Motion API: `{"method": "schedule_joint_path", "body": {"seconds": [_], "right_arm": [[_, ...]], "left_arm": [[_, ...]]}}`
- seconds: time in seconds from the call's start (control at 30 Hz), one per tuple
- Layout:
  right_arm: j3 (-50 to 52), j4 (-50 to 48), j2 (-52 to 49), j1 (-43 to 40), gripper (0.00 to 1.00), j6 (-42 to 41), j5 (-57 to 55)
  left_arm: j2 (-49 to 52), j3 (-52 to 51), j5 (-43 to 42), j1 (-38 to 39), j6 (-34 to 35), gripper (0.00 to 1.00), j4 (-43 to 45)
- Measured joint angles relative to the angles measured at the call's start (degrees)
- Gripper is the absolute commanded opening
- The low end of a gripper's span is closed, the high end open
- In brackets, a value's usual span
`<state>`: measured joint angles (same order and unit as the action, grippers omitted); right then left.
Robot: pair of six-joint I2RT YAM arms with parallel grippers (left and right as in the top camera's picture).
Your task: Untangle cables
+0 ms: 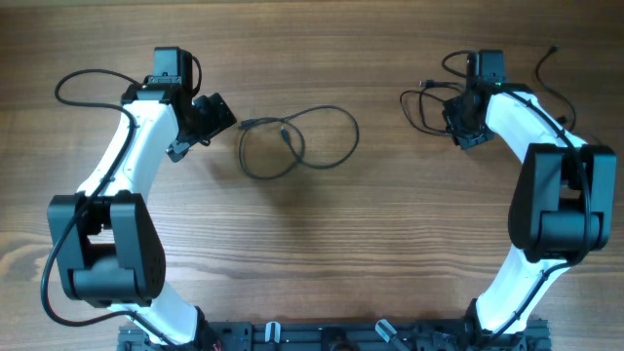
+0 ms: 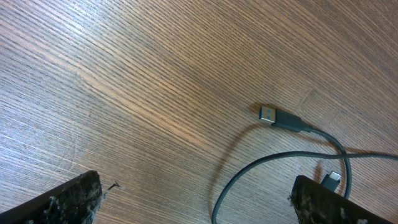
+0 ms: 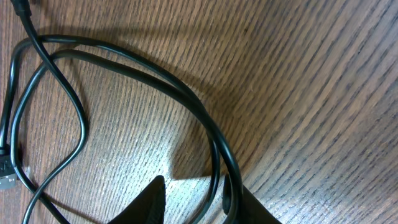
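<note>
Since two strands of the tangled cables (image 3: 216,155), right of the looped USB cable (image 1: 283,127), are straddled by the part-open right gripper (image 3: 202,193), only one should be pinched. The left gripper (image 1: 207,119), just left of that loop, is spread wide.

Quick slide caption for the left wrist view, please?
Open left jaws hover over a looped black cable, its USB plug lying on the wooden table.

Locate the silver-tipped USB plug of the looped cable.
Overhead view: the USB plug lies left of centre on the table, at the looped cable's upper-left end, beside the open left gripper.
</note>
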<state>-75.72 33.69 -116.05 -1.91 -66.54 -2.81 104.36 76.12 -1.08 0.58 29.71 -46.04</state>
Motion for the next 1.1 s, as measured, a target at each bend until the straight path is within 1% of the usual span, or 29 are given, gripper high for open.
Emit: {"method": "schedule_joint_path", "body": {"seconds": [0.13, 0.17, 0.23, 0.27, 0.63, 0.77, 0.93, 1.1], "right_arm": [[0.00, 0.00, 0.00, 0.00, 0.25, 0.17, 0.00], [0.00, 0.02, 0.00, 0.00, 0.22, 0.26, 0.02], [0.00, 0.00, -0.11, 0.00, 0.09, 0.20, 0.02], [0.00, 0.02, -0.15, 0.00, 0.04, 0.33, 0.02], [0.00, 0.00, -0.33, -0.07, 0.04, 0.15, -0.04], [-0.02, 1.53, -0.33, -1.44, 0.04, -0.48, -3.61], [-0.42, 6.36, -0.31, -8.15, 0.04, -0.48, -6.71], [-0.50, 7.43, -0.31, -14.53, 0.05, 2.08, -7.56]], "left_arm": [[0.00, 0.00, 0.00, 0.00, 0.02, 1.00, 0.00], [0.00, 0.00, 0.00, 0.00, 0.00, 1.00, 0.00], [0.00, 0.00, 0.00, 0.00, 0.00, 1.00, 0.02], [0.00, 0.00, 0.00, 0.00, 0.02, 1.00, 0.02], [0.00, 0.00, 0.00, 0.00, 0.00, 1.00, 0.00], [0.00, 0.00, 0.00, 0.00, 0.02, 1.00, 0.02], [0.00, 0.00, 0.00, 0.00, 0.00, 1.00, 0.00], [0.00, 0.00, 0.00, 0.00, 0.00, 1.00, 0.02]]}}
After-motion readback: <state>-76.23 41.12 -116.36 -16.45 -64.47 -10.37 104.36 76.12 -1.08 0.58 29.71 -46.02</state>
